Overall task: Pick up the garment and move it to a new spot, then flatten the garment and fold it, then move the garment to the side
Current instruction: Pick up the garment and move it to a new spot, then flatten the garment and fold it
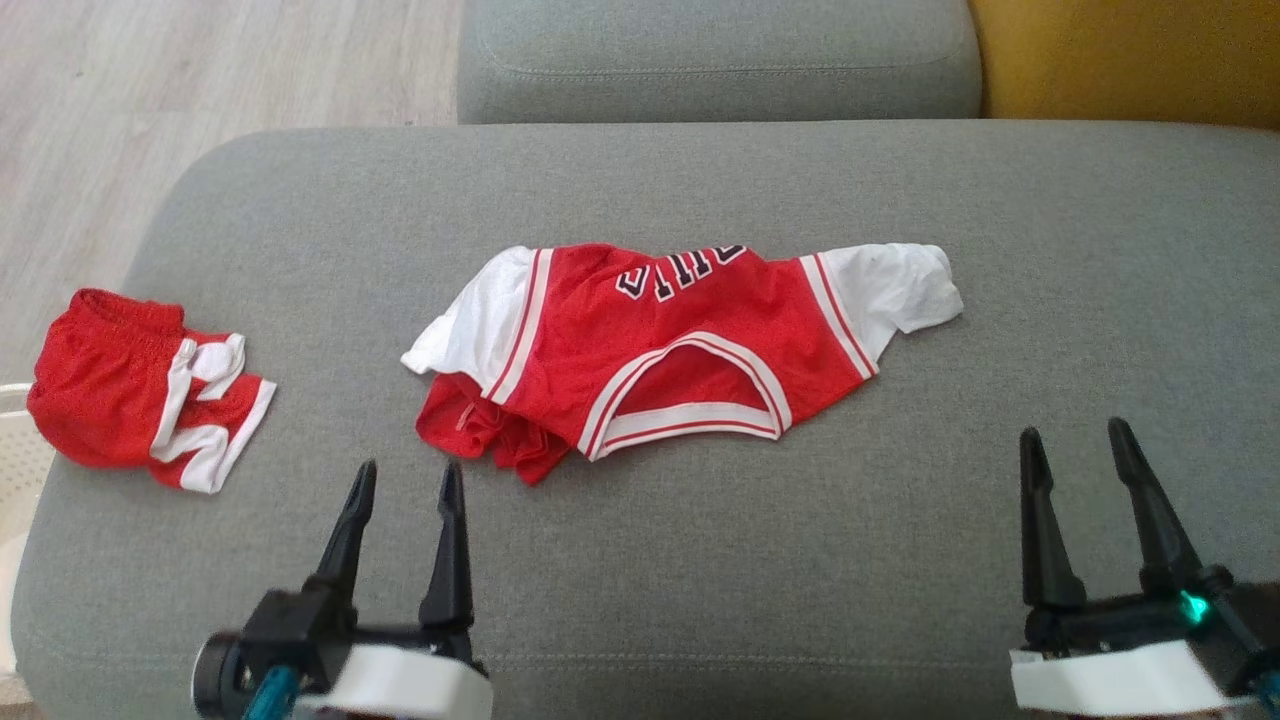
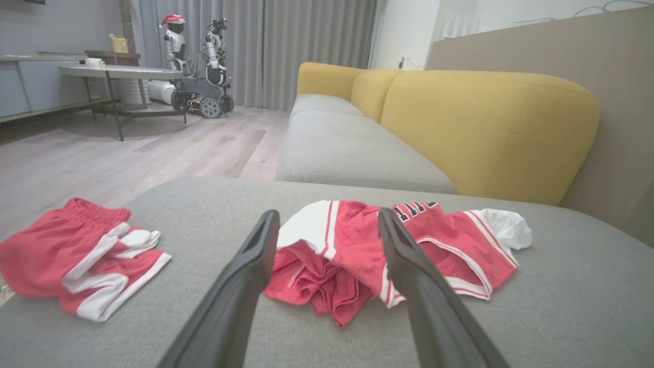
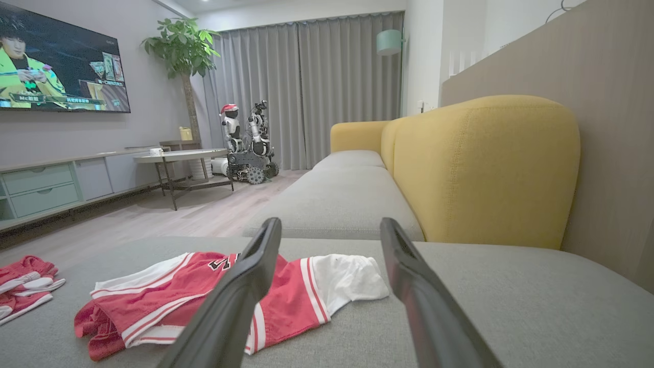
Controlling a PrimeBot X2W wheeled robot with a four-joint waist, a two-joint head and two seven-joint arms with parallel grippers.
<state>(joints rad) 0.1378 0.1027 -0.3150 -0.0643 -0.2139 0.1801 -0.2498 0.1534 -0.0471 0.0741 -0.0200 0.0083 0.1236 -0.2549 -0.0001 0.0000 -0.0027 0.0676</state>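
The garment (image 1: pixel 690 340) is a red jersey with white sleeves and black lettering, lying crumpled in the middle of the grey sofa seat (image 1: pixel 700 560), neckline toward me and its lower part bunched under the left side. It also appears in the left wrist view as the garment (image 2: pixel 352 250) and in the right wrist view as the garment (image 3: pixel 173 301). My left gripper (image 1: pixel 405 478) stands open just short of its bunched left edge, touching nothing. My right gripper (image 1: pixel 1075 440) is open over bare cushion, right of the white sleeve.
A folded pair of red and white shorts (image 1: pixel 140 390) lies at the left end of the seat. A pale basket edge (image 1: pixel 20 440) shows beyond it. Yellow backrest cushions (image 2: pixel 485 128) rise on the right, with a second grey seat (image 1: pixel 715 60) farther on.
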